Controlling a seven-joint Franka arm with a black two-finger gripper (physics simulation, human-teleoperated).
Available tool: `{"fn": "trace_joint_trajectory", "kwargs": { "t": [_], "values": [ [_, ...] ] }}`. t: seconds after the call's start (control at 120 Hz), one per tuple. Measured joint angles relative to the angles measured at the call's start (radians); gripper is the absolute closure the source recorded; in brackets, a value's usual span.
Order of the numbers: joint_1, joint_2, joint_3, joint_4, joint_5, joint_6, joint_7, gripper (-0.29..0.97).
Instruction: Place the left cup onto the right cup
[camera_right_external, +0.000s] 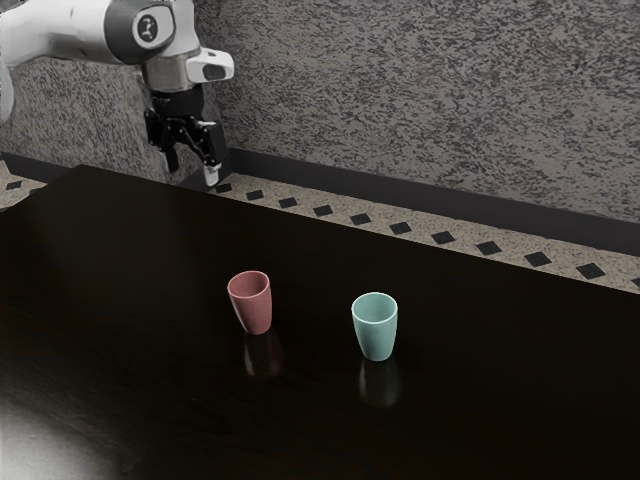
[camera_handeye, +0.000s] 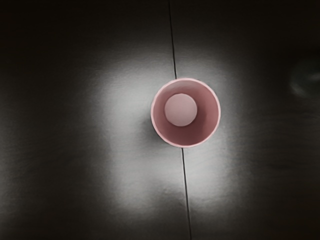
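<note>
Fingers (camera_right_external: 212, 168) of the gripper (camera_right_external: 192, 165) stand apart with nothing between them, so the hand is released and holds nothing. The gripper hangs from the white arm (camera_right_external: 70, 30), which enters at the exterior view's upper left. It points downward, high above the pink cup and well apart from both cups.

The pink cup (camera_right_external: 250, 301) stands upright on the dark table, mouth up, toward the exterior view's left. The teal cup (camera_right_external: 375, 325) stands upright too, toward the exterior view's right and slightly nearer the camera. The two are near each other but do not touch, with bare tabletop between them. Each throws a dim reflection on the glossy surface just below its base.

In the wrist view the pink cup (camera_handeye: 185, 112) is seen from straight above: a round rim, sloping inner walls and a paler circle at its bottom. It sits on a thin dark seam (camera_handeye: 172, 40) that runs across the table (camera_handeye: 75, 150), and a pale sheen spreads over the surface around it. A faint greenish smudge (camera_handeye: 306, 82) lies off to one side of the cup; what it is cannot be told.

Behind the table in the exterior view rises a speckled grey wall (camera_right_external: 420, 90) with a dark baseboard (camera_right_external: 450, 200), and a strip of floor (camera_right_external: 470, 232) set with black diamond tiles.
</note>
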Motion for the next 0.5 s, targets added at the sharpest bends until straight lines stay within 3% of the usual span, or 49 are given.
{"fn": "trace_joint_trajectory", "kwargs": {
  "t": [0.5],
  "values": [
    [-0.001, 0.084, -0.001, -0.003, -0.001, 0.073, -0.002, 0.02]
  ]
}}
